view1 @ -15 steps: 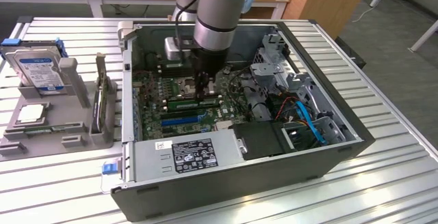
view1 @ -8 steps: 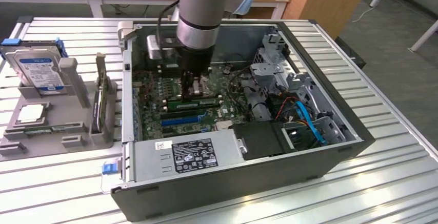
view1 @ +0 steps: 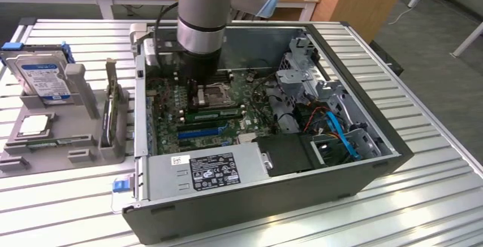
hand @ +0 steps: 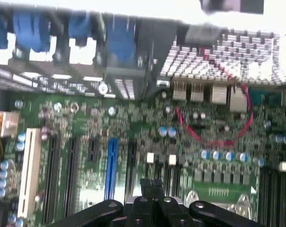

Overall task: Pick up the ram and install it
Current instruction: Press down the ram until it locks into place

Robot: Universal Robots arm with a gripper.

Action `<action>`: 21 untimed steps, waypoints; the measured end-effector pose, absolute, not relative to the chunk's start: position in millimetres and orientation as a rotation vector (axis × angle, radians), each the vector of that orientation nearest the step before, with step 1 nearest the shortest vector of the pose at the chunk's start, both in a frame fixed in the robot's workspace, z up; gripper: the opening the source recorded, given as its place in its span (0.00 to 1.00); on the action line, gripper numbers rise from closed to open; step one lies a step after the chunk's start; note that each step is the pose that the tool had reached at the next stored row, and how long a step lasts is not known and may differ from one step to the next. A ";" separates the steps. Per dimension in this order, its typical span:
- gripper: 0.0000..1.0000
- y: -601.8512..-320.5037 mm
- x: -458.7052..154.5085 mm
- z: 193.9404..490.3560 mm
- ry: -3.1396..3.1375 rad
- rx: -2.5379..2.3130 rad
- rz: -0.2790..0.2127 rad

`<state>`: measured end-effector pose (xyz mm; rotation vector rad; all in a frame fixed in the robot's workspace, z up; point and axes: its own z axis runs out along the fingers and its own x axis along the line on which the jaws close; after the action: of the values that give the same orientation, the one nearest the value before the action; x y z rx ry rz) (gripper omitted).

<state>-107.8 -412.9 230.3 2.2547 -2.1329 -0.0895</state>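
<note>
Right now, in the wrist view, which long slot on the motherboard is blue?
The single blue slot, flanked by black slots; apart from one white slot, the others are black.

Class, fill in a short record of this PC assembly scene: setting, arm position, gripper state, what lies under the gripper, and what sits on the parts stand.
setting: open PC case on a slatted metal table
arm: arm reaching down into the case over the motherboard
gripper: gripper shut, nothing seen between its fingers
under gripper: motherboard with black slots and one blue slot
parts stand: grey stand at the exterior view's left, holding a hard drive and a CPU
</note>
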 end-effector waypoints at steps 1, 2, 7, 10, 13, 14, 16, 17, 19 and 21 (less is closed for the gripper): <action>0.11 -412.9 -108.2 230.3 -2.133 2.255 -0.089; 0.11 -412.9 -108.2 230.0 -2.133 2.255 -0.089; 0.11 -413.1 -108.4 221.6 -2.132 2.254 -0.089; 0.11 -412.7 -108.0 223.4 -2.135 2.257 -0.089; 0.11 -413.2 -103.9 232.8 -2.134 2.255 -0.089; 0.11 -413.4 -99.3 233.0 -2.134 2.255 -0.089; 0.11 -413.6 -90.3 233.2 -2.134 2.255 -0.089; 0.11 -413.8 -85.8 233.2 -2.134 2.255 -0.089; 0.11 -414.0 -76.8 233.3 -2.134 2.255 -0.089; 0.11 -414.1 -67.9 233.4 -2.134 2.255 -0.089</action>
<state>-67.9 -414.1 233.4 2.2550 -2.1337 -0.0893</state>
